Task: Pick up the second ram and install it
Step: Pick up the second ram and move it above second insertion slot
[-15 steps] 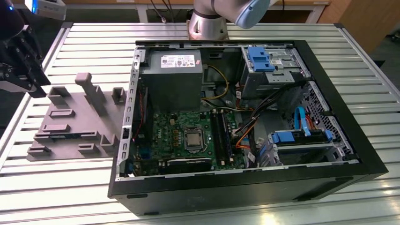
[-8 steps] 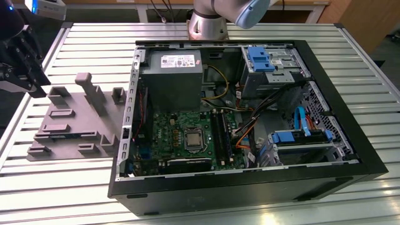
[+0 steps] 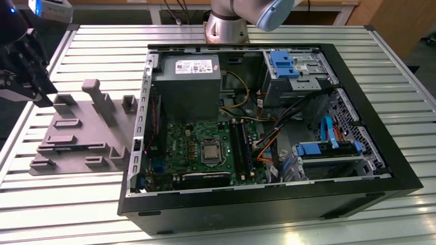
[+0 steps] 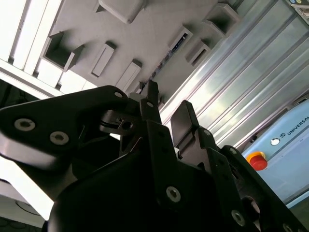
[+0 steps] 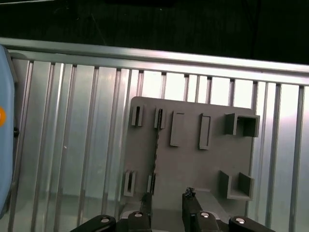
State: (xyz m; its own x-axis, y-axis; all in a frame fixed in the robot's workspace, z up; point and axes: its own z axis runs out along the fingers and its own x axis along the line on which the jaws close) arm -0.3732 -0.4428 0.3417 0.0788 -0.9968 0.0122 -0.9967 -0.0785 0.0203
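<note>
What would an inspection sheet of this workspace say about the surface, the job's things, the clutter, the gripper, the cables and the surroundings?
Surface: slatted metal table, bearing a grey holder plate and an open computer case.
Job's things: the second ram stands on edge in the holder plate, not gripped; the motherboard lies in the case.
Clutter: a light-blue handset with a red button, near the holder plate.
Gripper: the gripper is open and holds nothing; it hangs over the plate near one end of the ram.
Cables: coloured wires run inside the case.
Surroundings: the robot base stands at the table's far edge.
</note>
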